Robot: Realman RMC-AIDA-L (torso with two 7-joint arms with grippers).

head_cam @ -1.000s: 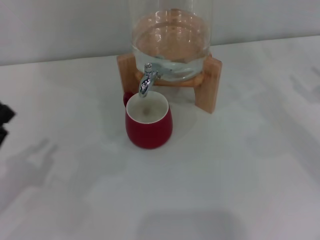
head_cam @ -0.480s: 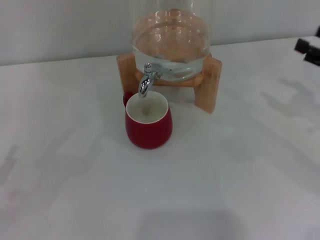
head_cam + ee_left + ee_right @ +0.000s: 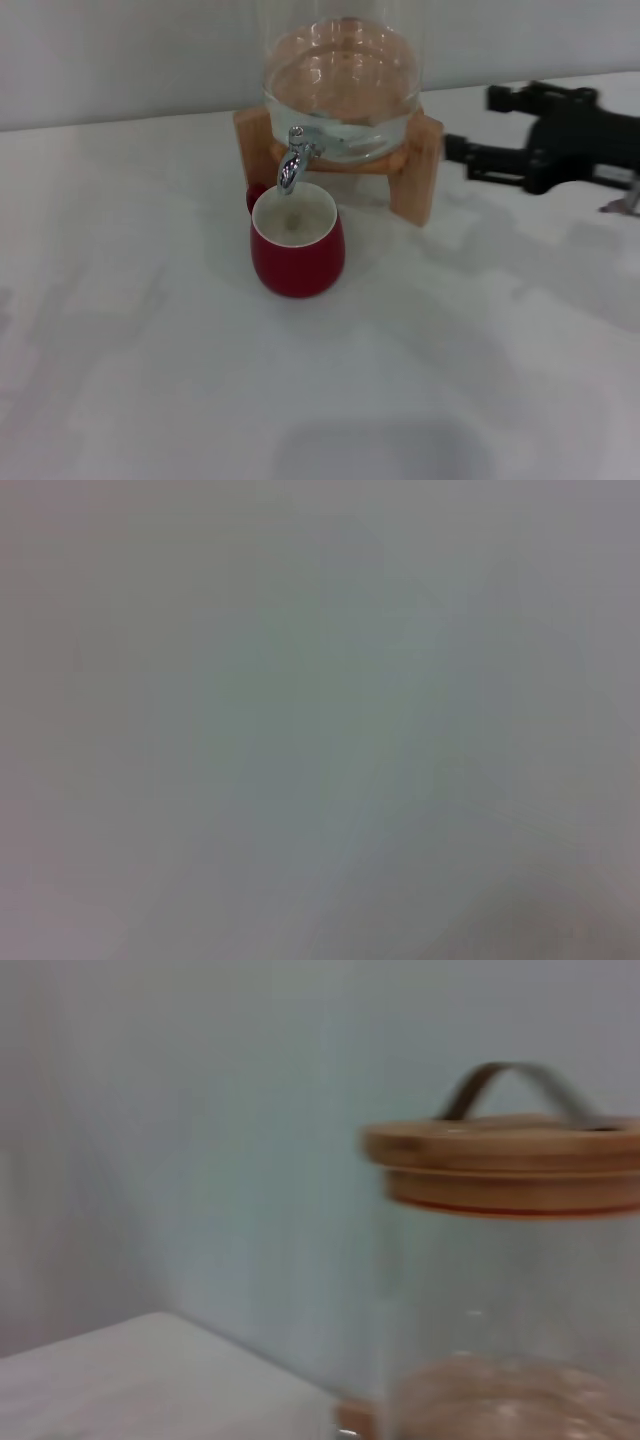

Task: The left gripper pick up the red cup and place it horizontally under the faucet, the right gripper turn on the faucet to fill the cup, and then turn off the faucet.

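The red cup (image 3: 297, 248) stands upright on the white table, its white inside showing and its small handle at the back left. Right above its mouth hangs the chrome faucet (image 3: 292, 160), sticking out of the base of the glass jar (image 3: 340, 80). From the right edge of the head view my right gripper (image 3: 468, 120) reaches in, open, its black fingers (image 3: 510, 97) spread just right of the wooden stand (image 3: 415, 175) and holding nothing. My left gripper is out of view, and the left wrist view shows only blank grey surface.
The jar holds water and rests on the wooden stand at the back of the table. In the right wrist view the jar (image 3: 510, 1360) appears close by with its wooden lid (image 3: 505, 1165) and strap handle. A pale wall runs behind.
My left gripper has left the head view at the left edge. My right gripper has come in from the far right and moved left towards the jar stand. The cup has not moved.
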